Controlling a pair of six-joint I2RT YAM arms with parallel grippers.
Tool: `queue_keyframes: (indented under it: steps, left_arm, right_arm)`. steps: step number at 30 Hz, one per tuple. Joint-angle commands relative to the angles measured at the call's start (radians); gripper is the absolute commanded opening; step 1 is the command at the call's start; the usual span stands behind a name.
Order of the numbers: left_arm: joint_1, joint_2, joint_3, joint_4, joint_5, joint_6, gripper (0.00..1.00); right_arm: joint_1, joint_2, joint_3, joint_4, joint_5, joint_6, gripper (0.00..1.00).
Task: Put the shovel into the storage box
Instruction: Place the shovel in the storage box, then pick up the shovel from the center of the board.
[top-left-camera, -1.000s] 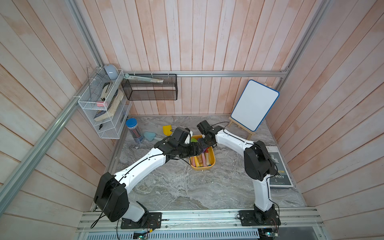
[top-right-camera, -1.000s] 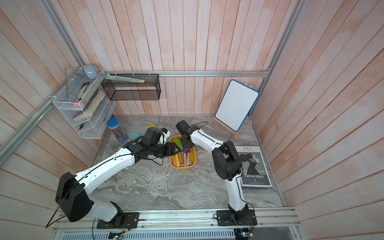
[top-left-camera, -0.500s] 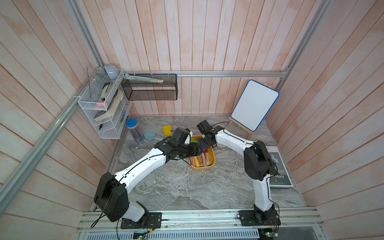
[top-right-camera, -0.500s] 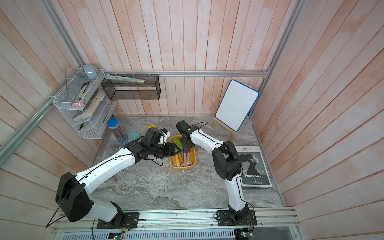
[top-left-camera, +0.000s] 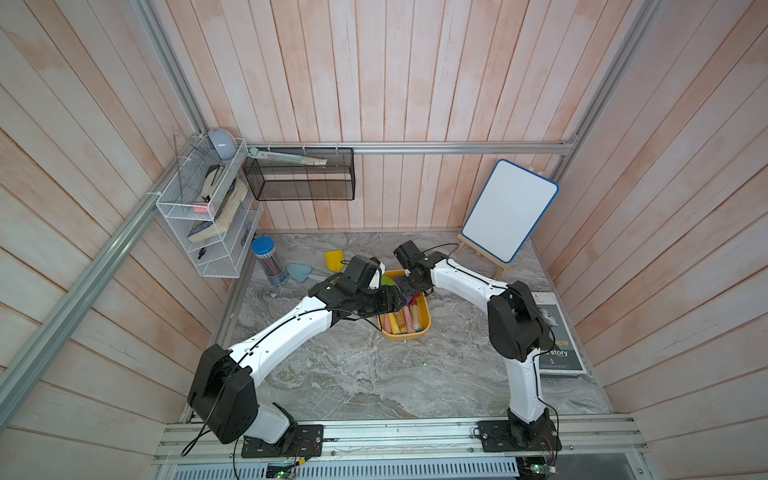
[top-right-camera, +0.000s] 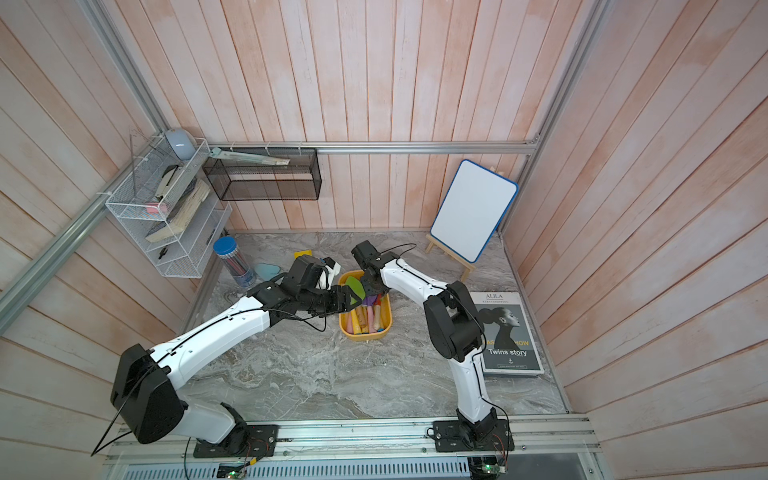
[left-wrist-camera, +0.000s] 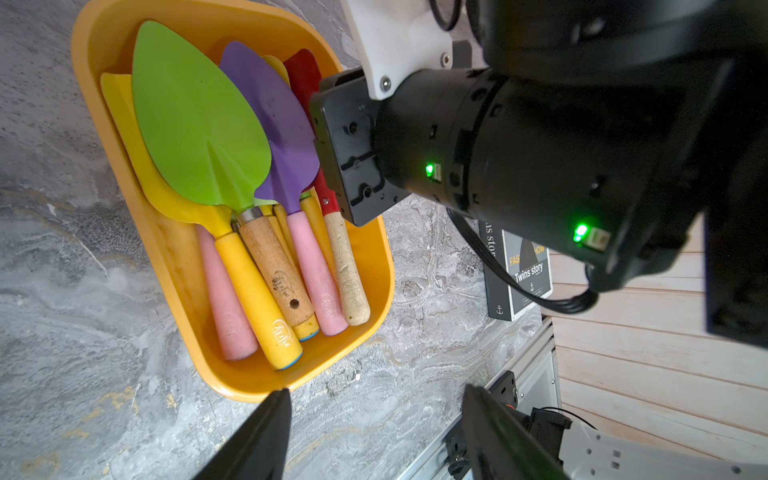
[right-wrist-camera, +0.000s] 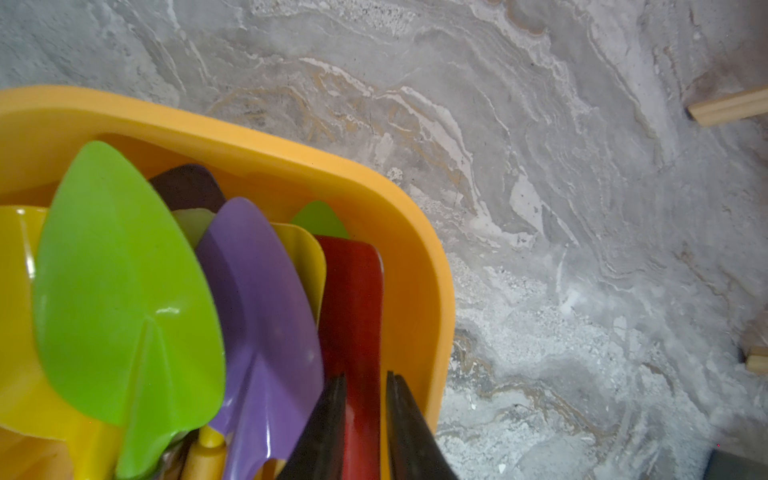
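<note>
The yellow-orange storage box (top-left-camera: 405, 334) (top-right-camera: 365, 334) (left-wrist-camera: 249, 386) sits mid-table holding several shovels: green (left-wrist-camera: 195, 120), purple (left-wrist-camera: 282, 124), yellow and red (right-wrist-camera: 353, 299). My right gripper (right-wrist-camera: 365, 376) (top-left-camera: 409, 286) hangs over the box's far end, its jaws a little apart above the red shovel's blade, which lies in the box along its wall. High over the box, my left gripper (left-wrist-camera: 376, 388) (top-left-camera: 397, 301) stands open and empty. A yellow shovel (top-left-camera: 334, 259) and a light blue shovel (top-left-camera: 298, 271) lie on the table behind my left arm.
A pencil jar (top-left-camera: 268, 259) stands at the back left under the white wire rack (top-left-camera: 208, 224). A black mesh basket (top-left-camera: 299, 180) hangs on the back wall. A whiteboard on an easel (top-left-camera: 509, 210) stands back right, and a magazine (top-left-camera: 557, 332) lies at the right edge.
My right gripper's jaws have parted from shut to slightly apart over the red shovel. Both arms have stayed in place.
</note>
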Motion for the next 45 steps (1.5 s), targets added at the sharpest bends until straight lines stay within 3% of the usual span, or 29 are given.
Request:
queue_keyframes:
  steps: [1,10,19,29,35,45]
  left_arm:
    - [-0.001,-0.023,-0.006,-0.031,-0.053,0.006,0.7]
    - [0.043,-0.052,-0.039,-0.12,-0.221,-0.064,0.71]
    - [0.288,-0.087,-0.107,-0.098,-0.181,-0.084,0.77]
    - [0.493,0.103,-0.044,-0.066,-0.06,-0.071,0.77]
    - [0.514,0.265,0.077,-0.089,-0.077,-0.06,0.77]
    - [0.564,0.477,0.276,-0.121,-0.1,-0.108,0.75]
  right_arm:
    - [0.002,-0.033,0.015,-0.029,0.034,0.018,0.23]
    - [0.005,-0.087,-0.011,-0.043,0.048,0.028,0.24]
    - [0.008,-0.244,-0.047,-0.024,0.018,0.031,0.27]
    - [0.001,-0.403,-0.205,0.084,-0.115,0.021,0.27]
    - [-0.024,-0.445,-0.274,0.157,-0.218,0.022,0.26]
    - [-0.048,-0.442,-0.322,0.196,-0.273,-0.007,0.25]
